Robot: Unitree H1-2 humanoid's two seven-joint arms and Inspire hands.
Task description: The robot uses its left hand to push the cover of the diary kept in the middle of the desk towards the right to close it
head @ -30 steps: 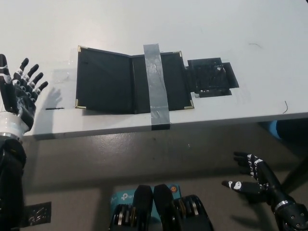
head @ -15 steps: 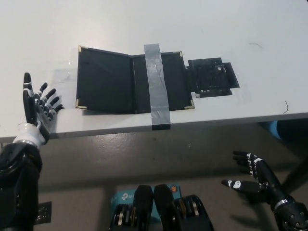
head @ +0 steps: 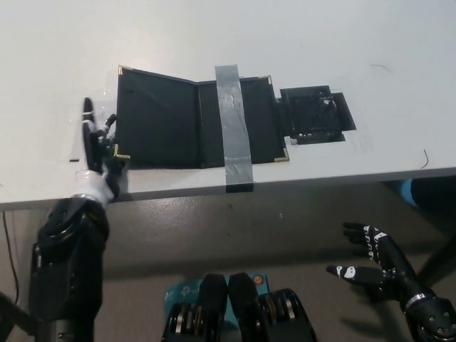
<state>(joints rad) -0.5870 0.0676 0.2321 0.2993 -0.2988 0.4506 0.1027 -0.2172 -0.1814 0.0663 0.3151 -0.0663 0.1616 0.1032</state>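
Diary (head: 192, 121) lies open in the middle of the white worktop (head: 320, 43), a grey tape strip (head: 232, 128) across its right half. Left hand (head: 97, 146) stands edge-on at the cover's lower-left corner — fingers straight, held close together, holding nothing. Right hand (head: 374, 260) rests below the worktop edge — fingers spread.

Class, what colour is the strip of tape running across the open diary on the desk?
Grey. The tape crosses the black diary, seen clearly in the head view.
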